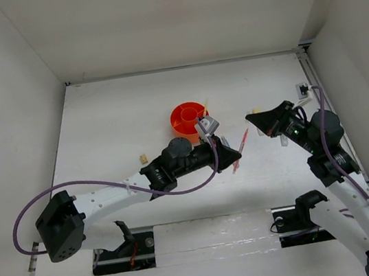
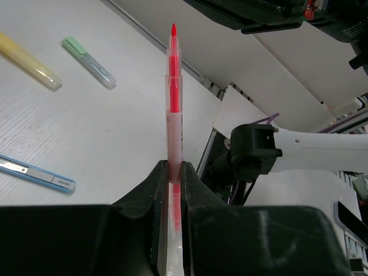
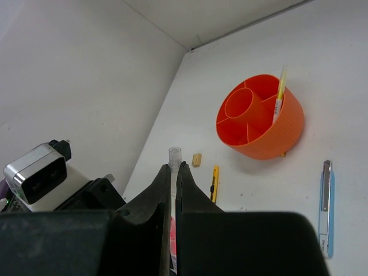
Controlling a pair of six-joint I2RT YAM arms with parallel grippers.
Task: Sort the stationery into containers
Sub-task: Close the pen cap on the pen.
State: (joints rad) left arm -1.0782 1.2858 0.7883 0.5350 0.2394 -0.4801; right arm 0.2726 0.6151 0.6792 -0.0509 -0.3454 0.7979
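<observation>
My left gripper is shut on a red pen, whose bare tip points away from the fingers. From above, the red pen sticks out of the left gripper to the right of the orange tub. My right gripper is shut on a clear pen cap with red showing lower between the fingers. The orange tub holds a yellow pen in an outer compartment. On the table lie a yellow pen, a pale green pen and a grey-blue utility knife.
A tan eraser and a yellow-black utility knife lie on the table left of the tub in the right wrist view. The ends of the yellow and pale green pens show beside the right gripper. White walls close in the table on three sides.
</observation>
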